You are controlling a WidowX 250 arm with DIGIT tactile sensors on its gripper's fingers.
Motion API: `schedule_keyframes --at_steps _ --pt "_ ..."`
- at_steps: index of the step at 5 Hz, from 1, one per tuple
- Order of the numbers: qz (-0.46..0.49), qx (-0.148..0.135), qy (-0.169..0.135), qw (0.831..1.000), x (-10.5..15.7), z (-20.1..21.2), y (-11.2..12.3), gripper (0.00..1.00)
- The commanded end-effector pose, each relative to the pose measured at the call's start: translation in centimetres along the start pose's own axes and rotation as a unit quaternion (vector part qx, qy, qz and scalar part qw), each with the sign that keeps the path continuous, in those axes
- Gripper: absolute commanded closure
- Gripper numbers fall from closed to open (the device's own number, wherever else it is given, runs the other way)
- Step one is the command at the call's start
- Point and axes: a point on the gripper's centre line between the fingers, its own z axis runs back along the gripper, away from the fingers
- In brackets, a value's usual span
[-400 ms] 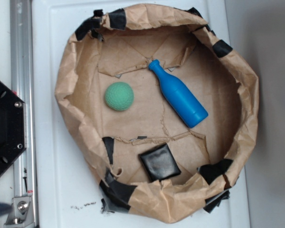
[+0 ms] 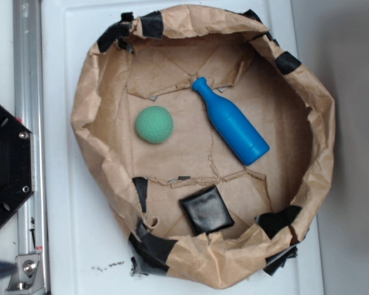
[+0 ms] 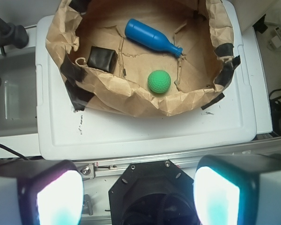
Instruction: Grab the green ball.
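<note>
Exterior view showed a brown paper basin [image 2: 89,117], its crumpled rim patched with black tape, resting on a white desk [image 2: 67,233]. The green ball [image 2: 154,125] lay on the paper floor in the left half of the basin, clear of the wall. A blue bottle [image 2: 232,123] lay on its side to the right of the ball, near it but not touching, with its neck pointing toward the upper left of the frame. A black square pad [image 2: 206,209] lay flat near the lower wall, apart from both the ball and the bottle. A metal rail [image 2: 26,74] ran along the left edge of the desk, beside a black hexagonal base [image 2: 5,166]. Wrist view looked down from outside the basin: the ball [image 3: 159,81] sat just inside the near paper wall, the bottle [image 3: 150,36] lay beyond it, and the pad [image 3: 102,58] lay to the left. The end effector [image 3: 138,197] appeared at the bottom edge of the wrist view with its two fingers [image 3: 58,199] wide apart, holding nothing, positioned above the base and well apart from the ball.
</note>
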Motion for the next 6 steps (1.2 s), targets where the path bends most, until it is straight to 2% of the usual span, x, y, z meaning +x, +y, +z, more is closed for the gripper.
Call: schedule_keyframes --at_steps 1,2,3,4,5,6 --pt "-0.085 -0.003 0.025 0.996 6.4 -5.1 1.9 0.0" --pt "-0.113 0.025 0.008 0.993 9.0 -10.1 4.0 0.0" --pt "-0.123 0.021 0.041 0.991 10.2 -15.5 4.3 0.0" --pt "-0.085 -0.006 0.046 0.995 11.1 -19.0 4.8 0.0" --pt "-0.125 -0.001 0.092 0.988 10.0 -22.6 2.6 0.0" --pt "-0.184 0.07 0.112 0.974 8.4 -24.0 1.0 1.0"
